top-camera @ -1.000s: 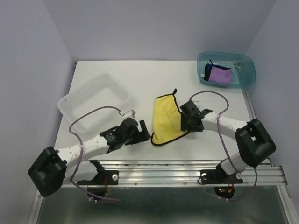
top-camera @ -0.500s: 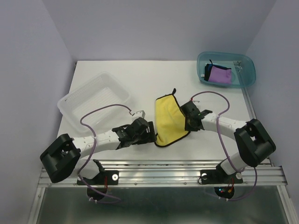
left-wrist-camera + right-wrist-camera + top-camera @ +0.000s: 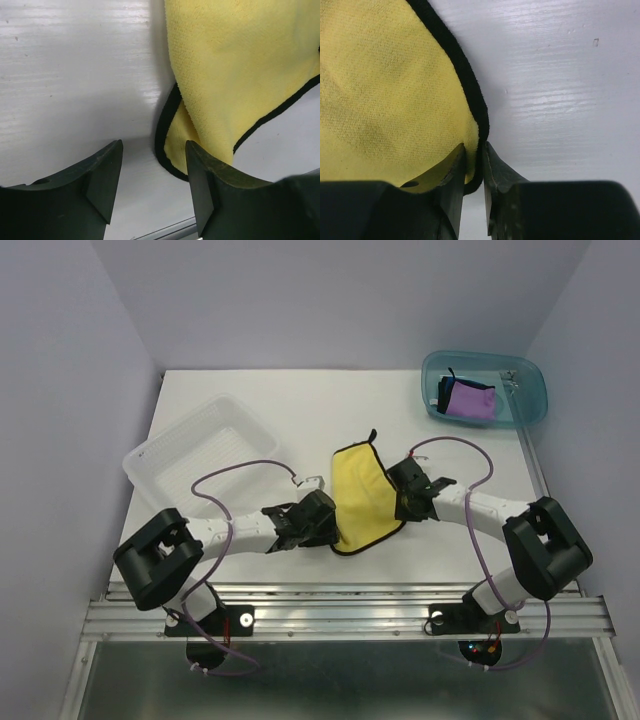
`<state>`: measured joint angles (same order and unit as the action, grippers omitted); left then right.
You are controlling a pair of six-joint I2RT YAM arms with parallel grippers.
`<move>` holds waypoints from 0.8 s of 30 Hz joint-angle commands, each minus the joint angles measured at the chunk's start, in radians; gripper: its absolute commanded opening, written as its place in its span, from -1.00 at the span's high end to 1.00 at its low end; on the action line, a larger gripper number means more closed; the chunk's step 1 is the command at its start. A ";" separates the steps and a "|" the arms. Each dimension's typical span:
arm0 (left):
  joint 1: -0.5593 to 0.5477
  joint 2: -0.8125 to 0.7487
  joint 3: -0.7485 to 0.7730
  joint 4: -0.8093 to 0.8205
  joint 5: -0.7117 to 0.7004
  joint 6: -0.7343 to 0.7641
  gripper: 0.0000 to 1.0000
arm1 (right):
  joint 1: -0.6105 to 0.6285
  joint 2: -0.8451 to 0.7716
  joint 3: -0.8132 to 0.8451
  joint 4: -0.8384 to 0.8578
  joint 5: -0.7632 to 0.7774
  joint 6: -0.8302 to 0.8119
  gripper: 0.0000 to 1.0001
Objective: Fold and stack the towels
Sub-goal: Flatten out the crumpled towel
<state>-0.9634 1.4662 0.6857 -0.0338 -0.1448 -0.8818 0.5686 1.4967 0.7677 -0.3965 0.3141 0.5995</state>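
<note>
A yellow towel (image 3: 362,495) lies half-folded at mid-table. The right gripper (image 3: 481,150) pinches its black-trimmed edge, jaws nearly closed. The left gripper (image 3: 154,147), parted and holding nothing, sits at the towel's near corner. Folding looks unfinished and stacking not yet begun. The clear tray (image 3: 232,400) shows nothing inside, while the teal bin (image 3: 532,390) holds a purple cloth (image 3: 470,400) and a dark cloth (image 3: 441,392).

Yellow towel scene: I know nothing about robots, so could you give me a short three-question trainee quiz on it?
1. True or false: the right gripper is shut on the yellow towel at its black-trimmed edge.
2. The left gripper is: A) open at the towel's corner; B) clamped on the towel; C) shut and empty.
3. Fill in: the purple cloth lies in the ____ bin.
Key: 1 true; 2 A; 3 blue.
</note>
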 commanded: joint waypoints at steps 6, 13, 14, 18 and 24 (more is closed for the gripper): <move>-0.031 0.081 0.089 -0.028 -0.038 -0.006 -0.29 | -0.003 -0.004 -0.039 0.021 -0.043 0.016 0.51; -0.077 0.177 0.176 -0.195 -0.116 -0.051 0.39 | -0.004 -0.047 -0.047 0.021 -0.043 0.016 0.51; -0.087 0.181 0.179 -0.207 -0.119 -0.055 0.52 | -0.004 -0.052 -0.047 0.021 -0.046 0.016 0.52; -0.093 0.161 0.181 -0.238 -0.144 -0.086 1.00 | -0.004 -0.082 -0.054 0.025 -0.040 0.017 0.86; -0.104 -0.021 0.183 -0.314 -0.272 -0.135 1.00 | -0.004 -0.258 -0.056 0.038 -0.055 -0.024 0.99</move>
<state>-1.0580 1.5959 0.8642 -0.2474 -0.3050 -0.9882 0.5686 1.3811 0.7185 -0.3847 0.2718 0.5991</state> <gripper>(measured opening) 0.021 0.024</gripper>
